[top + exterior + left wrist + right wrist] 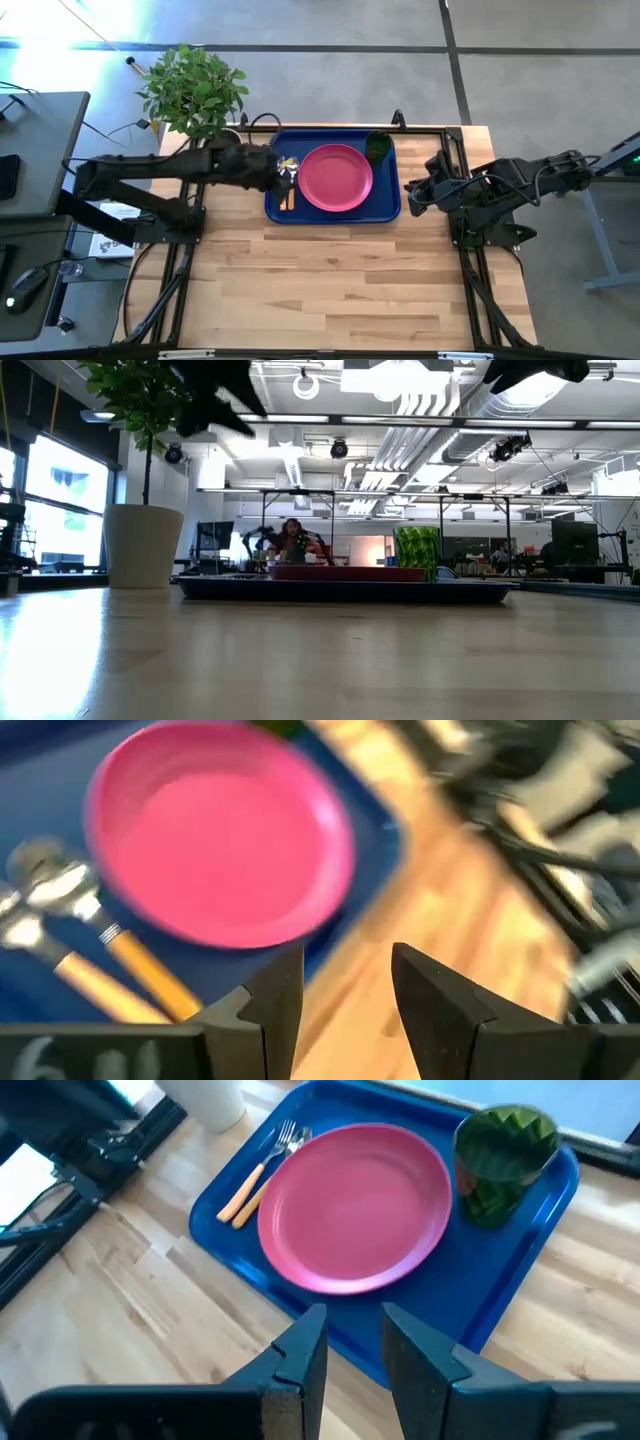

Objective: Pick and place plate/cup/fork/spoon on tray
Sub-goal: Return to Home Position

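The dark blue tray (385, 205) lies at the table's far middle. The pink plate (336, 178) lies flat in its middle. The dark green cup (379, 148) stands in its far right corner. The fork (272, 1158) and the spoon (60, 890) lie side by side at its left end, tan-orange handles toward the near edge. My left gripper (288, 176) hovers open and empty over the tray's left end, above the cutlery. My right gripper (408, 193) is open and empty just off the tray's right edge.
A leafy plant (195, 88) in a grey-white pot (142, 545) stands beyond the tray's far left corner. Black frame rails (455, 160) run along the table's sides. The near half of the wooden table (330, 290) is bare. A person (293, 540) shows far behind in the low view.
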Robot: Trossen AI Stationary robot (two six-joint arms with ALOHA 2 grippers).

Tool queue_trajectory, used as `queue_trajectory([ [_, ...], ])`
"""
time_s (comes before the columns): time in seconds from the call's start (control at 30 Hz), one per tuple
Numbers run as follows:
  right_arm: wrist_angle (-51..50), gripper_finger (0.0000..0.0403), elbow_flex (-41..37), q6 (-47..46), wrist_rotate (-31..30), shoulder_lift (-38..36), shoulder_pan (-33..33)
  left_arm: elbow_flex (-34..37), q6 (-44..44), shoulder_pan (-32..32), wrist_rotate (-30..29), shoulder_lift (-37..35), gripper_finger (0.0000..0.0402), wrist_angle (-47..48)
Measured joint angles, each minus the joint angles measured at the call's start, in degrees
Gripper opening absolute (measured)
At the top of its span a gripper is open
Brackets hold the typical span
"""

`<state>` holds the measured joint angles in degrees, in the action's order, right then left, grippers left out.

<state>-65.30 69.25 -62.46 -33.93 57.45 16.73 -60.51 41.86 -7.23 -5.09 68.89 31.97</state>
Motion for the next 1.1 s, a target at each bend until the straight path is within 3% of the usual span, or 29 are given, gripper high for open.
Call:
queue_trajectory([
  [0.33, 2.2, 0.0087, 0.0, -0.5, -2.6, 0.0, 0.0, 1.8, -19.1, 13.0, -3.6, -11.6, 0.0145, -4.8],
  [0.47, 7.0, 0.0087, 0.0, 0.2, -4.1, 0.2, 0.0, 10.2, -23.4, 14.9, -2.2, -18.3, 0.0145, -10.4],
  [0.67, 12.2, 0.0087, 0.0, 3.2, -7.6, 0.7, 0.0, 24.7, -22.2, 15.2, -0.5, -30.6, 0.0145, -15.4],
  [0.77, 12.7, 0.0087, 0.0, 1.4, -8.0, 0.6, -0.1, 29.4, -23.5, 15.2, 1.8, -36.2, 0.0145, -17.6],
  [1.1, 12.9, 0.0087, 0.0, 1.0, -8.1, 0.7, -0.7, 44.3, -26.1, 15.2, 1.9, -51.8, 0.0145, -25.1],
])
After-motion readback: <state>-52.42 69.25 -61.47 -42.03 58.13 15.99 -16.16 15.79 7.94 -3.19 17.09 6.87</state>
